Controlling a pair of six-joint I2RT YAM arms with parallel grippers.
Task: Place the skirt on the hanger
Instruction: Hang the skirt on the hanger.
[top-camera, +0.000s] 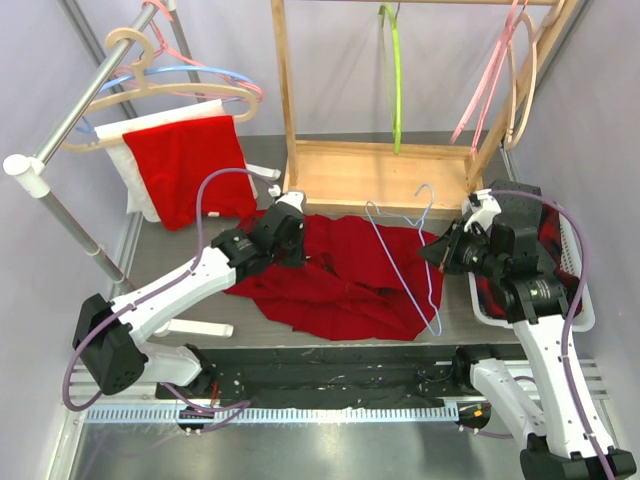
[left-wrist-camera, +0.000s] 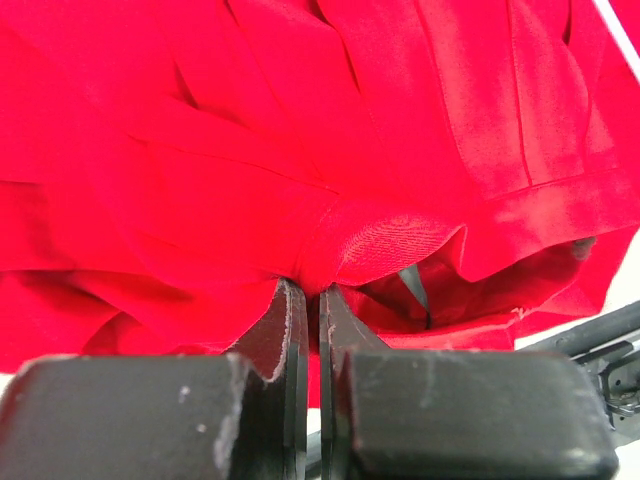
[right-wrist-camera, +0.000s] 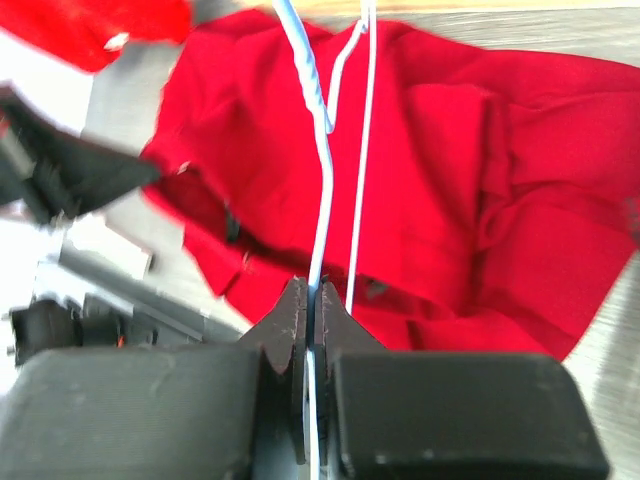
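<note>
Grey tabletop (top-camera: 455, 325) w/ purple walls round it. In the top view, a wooden rack (top-camera: 380, 170) stands at the back and a rail at far left carries spare hangers + a red cloth (top-camera: 195, 170). The skirt (top-camera: 340, 275) lies crumpled mid-table, not on anything yet. The pale blue wire hanger (top-camera: 398, 262) is held up over its right half, hook toward the rack. The left gripper (top-camera: 303, 260) is down at the skirt's upper left edge. The right gripper (top-camera: 428, 252) is at the hanger's right side, in front of a basket (top-camera: 580, 300). One arm per item, prob. so cloth and wire can be worked against each other.

Left wrist: the view is nearly all red folds. The left gripper (left-wrist-camera: 305, 290) has its jaws pressed together on a bunched ridge of skirt (left-wrist-camera: 300, 150); cloth rises straight out of the tips. It looks like a hem or band fold, can't say which. The pinch seems meant to lift one layer so there's an opening for the wire.

Right wrist: the right gripper (right-wrist-camera: 312, 290) is clamped on the hanger (right-wrist-camera: 322, 150); the thin wire runs up from between the tips, twisted neck ahead. The skirt (right-wrist-camera: 450, 200) lies beneath and beyond it. Holding the wire low prob. gives steering control. My read: task early, both grips set, threading not begun. Risk: thin wire twisting in the jaws, or fabric slipping from the pinch.
</note>
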